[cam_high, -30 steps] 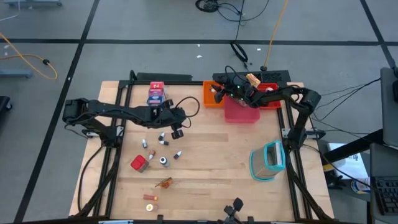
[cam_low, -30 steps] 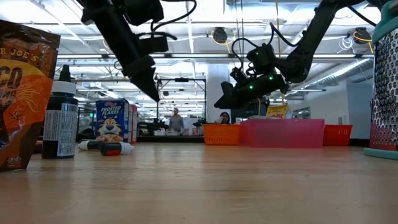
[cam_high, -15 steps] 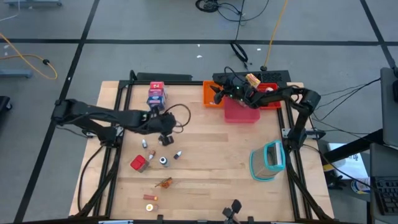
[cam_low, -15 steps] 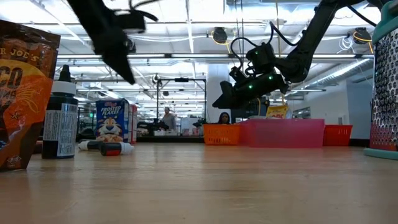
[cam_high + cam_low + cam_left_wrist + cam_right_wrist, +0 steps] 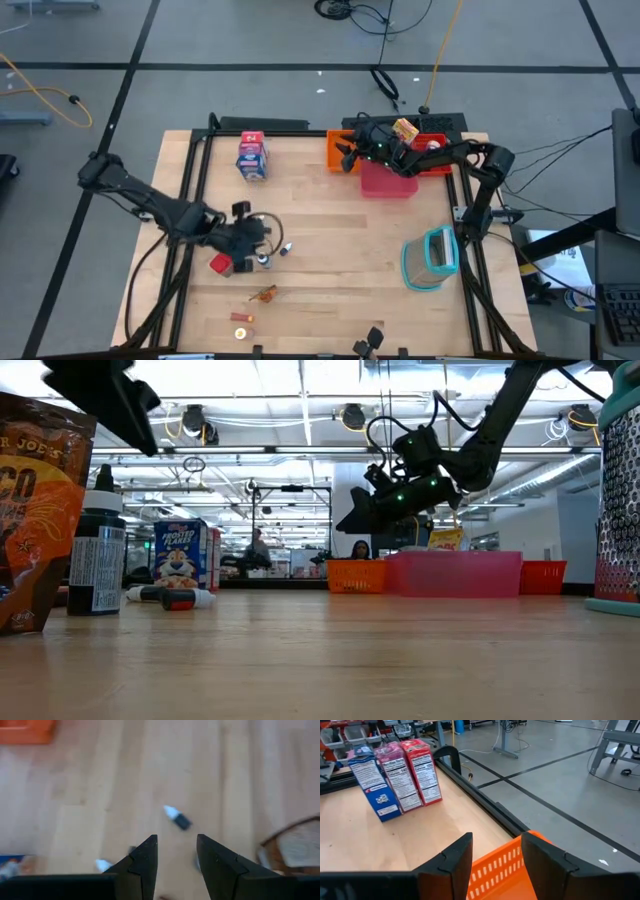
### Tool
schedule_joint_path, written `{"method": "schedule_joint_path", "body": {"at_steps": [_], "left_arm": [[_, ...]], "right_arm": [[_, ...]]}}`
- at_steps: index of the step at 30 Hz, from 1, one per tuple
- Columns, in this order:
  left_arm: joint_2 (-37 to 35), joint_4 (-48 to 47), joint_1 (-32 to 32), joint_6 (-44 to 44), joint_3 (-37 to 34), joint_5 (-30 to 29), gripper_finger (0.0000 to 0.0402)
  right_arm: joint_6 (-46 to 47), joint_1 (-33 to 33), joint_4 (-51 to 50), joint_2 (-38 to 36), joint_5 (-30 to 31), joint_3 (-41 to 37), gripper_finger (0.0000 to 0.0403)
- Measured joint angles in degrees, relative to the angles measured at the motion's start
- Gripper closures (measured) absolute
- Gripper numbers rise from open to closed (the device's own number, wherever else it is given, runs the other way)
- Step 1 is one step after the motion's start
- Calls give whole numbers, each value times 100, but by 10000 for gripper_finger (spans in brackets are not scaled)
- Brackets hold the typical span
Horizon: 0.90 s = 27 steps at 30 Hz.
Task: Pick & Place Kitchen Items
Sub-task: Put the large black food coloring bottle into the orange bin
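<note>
The left gripper (image 5: 252, 238) has swung away from the upright cartons (image 5: 251, 155) and risen a little, over the loose pieces near the red cube (image 5: 222, 264), which I take as landmark. Its fingers (image 5: 142, 862) stand apart with nothing between them, so a pick looks close but not begun. A small dark-capped bottle (image 5: 178, 818) lies just beyond the cube (others lie close around it). Farther from the cube, the cartons stand by the table's back edge. Farthest, the right gripper (image 5: 345, 158) hovers over the orange tray (image 5: 334, 160), fingers spread and empty, barely shifted.
</note>
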Motion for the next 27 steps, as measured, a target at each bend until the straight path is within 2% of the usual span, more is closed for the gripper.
{"method": "schedule_joint_path", "body": {"at_steps": [6,12,27], "left_arm": [[11,238,-533,-528,-2,-320,266],[14,304,-810,-870,-2,-472,266],[761,224,-856,-1439,-2,-505,262]], "right_arm": [[2,32,22,0,0,0,241],[2,32,4,0,0,-2,243],[2,32,4,-2,-1,-2,241]]}}
